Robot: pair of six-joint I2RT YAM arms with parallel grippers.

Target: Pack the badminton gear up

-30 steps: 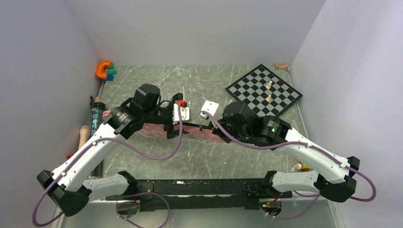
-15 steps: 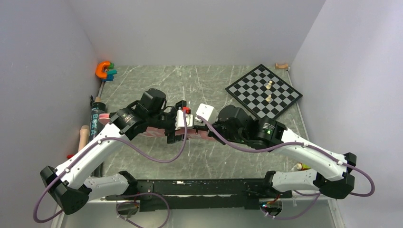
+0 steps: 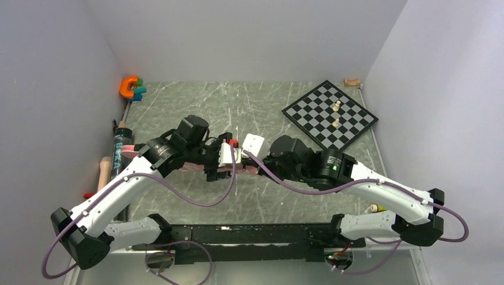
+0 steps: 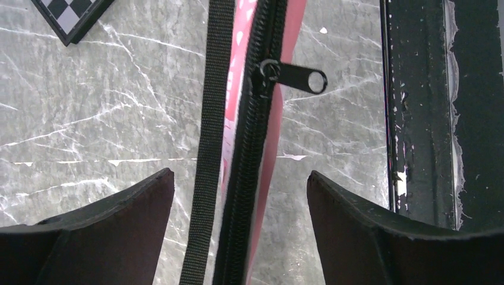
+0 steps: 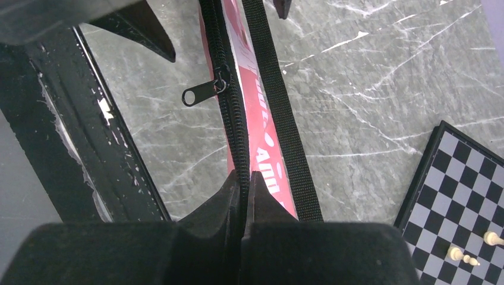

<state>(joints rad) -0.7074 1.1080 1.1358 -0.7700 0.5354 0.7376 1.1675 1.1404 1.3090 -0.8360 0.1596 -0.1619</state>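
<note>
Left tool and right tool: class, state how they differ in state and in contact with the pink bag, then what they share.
The left tool is open, fingers wide apart; the right tool is shut. The left tool straddles the zipper edge of the pink bag without visibly touching it; the right tool pinches that edge. Shared: both line up along that edge, facing each other, with the zipper pull between them.

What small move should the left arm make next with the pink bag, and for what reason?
Probably move the left end effector forward along the zipper to the black zipper pull and close on it. It is open astride the zipper, short of the pull, while the right end effector is shut on the zipper edge of the pink bag.
</note>
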